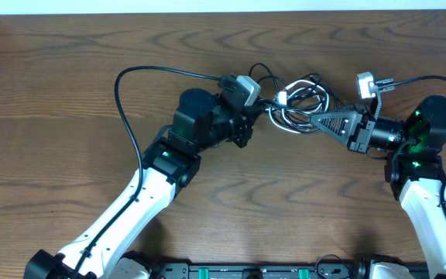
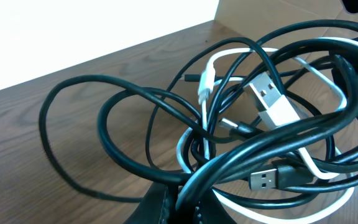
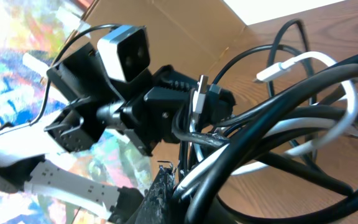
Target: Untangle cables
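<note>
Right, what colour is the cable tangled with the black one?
The cable is white; clearest in the left wrist view.

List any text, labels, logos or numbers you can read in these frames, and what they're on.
None readable in any view.
white USB plug: shell and body bare, no marking shows.
black USB plug: no logo legible.
wrist camera on the left arm: plain face, no label.
cables: no print visible on the jackets.
</note>
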`<move>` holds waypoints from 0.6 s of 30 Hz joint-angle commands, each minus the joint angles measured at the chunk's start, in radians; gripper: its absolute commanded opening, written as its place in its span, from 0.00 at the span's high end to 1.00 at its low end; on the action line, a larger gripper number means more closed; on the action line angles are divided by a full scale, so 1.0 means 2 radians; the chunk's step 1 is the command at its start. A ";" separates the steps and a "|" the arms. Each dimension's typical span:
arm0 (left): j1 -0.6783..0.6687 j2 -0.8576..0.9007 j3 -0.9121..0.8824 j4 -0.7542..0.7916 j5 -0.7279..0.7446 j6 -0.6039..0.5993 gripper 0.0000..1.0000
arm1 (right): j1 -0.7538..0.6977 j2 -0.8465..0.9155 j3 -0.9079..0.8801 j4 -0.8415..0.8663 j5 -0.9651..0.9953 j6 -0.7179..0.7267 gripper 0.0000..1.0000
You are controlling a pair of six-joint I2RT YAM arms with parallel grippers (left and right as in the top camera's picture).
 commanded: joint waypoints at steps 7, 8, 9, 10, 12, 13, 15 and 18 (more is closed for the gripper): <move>0.060 -0.009 0.005 -0.003 -0.080 -0.007 0.92 | -0.019 -0.005 0.000 -0.003 -0.062 -0.028 0.99; 0.062 -0.009 0.005 -0.003 -0.080 -0.007 0.92 | -0.019 -0.004 0.000 -0.006 -0.062 -0.028 0.99; 0.063 -0.009 0.005 -0.002 -0.080 -0.007 0.92 | -0.019 -0.004 0.000 -0.006 -0.062 -0.028 0.99; 0.063 -0.009 0.005 -0.001 -0.080 -0.008 0.92 | -0.019 -0.004 0.000 -0.006 -0.062 -0.028 0.99; 0.060 -0.009 0.005 0.004 -0.073 -0.018 0.92 | -0.019 -0.004 0.000 -0.007 -0.055 -0.029 0.99; 0.058 -0.009 0.005 0.008 -0.063 -0.018 0.92 | -0.019 -0.003 0.000 -0.009 -0.047 -0.029 0.99; 0.053 -0.009 0.005 0.026 -0.029 -0.018 0.92 | -0.014 -0.003 0.000 -0.023 -0.019 -0.029 0.99; 0.048 -0.009 0.005 0.050 -0.018 -0.018 0.92 | -0.003 -0.003 0.000 -0.050 0.012 -0.030 0.99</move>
